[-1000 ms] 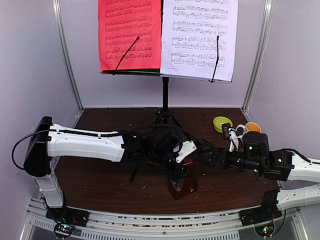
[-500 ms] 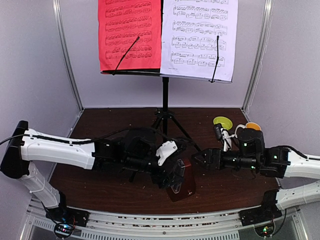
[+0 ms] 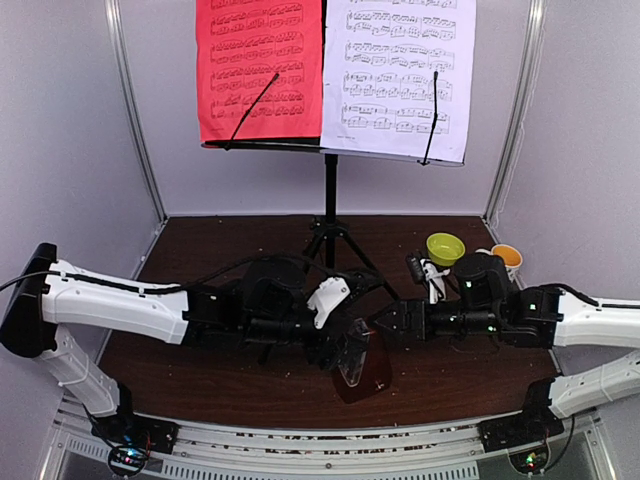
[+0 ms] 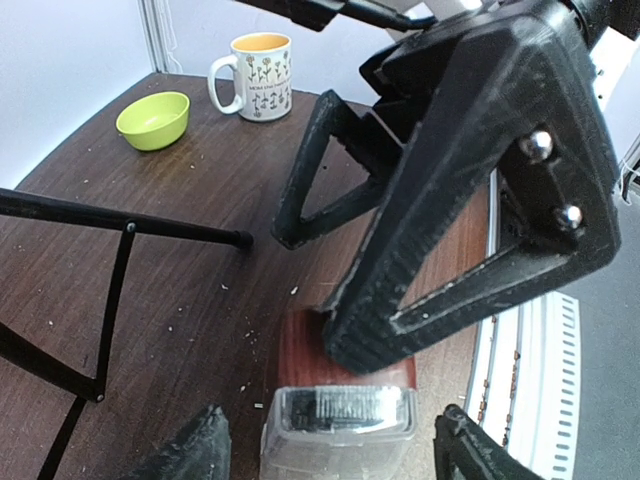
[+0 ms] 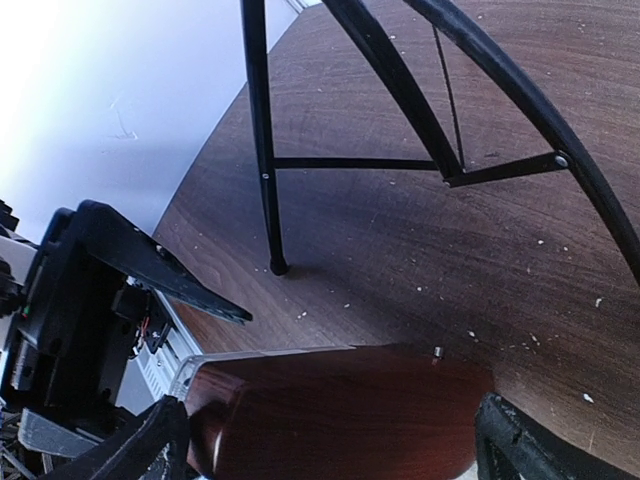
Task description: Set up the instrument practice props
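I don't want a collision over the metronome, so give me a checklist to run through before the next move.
1. stand holds red sheet and white sheet: ok.
2. left end effector open, straddling metronome: ok.
3. right end effector open: ok.
4. right end effector's fingers clear of metronome: cannot tell; one overlaps it in the left wrist view.
5. end effectors well apart from each other: looks not ok, both crowd the metronome.
6. bowl and mug out of the way: ok.
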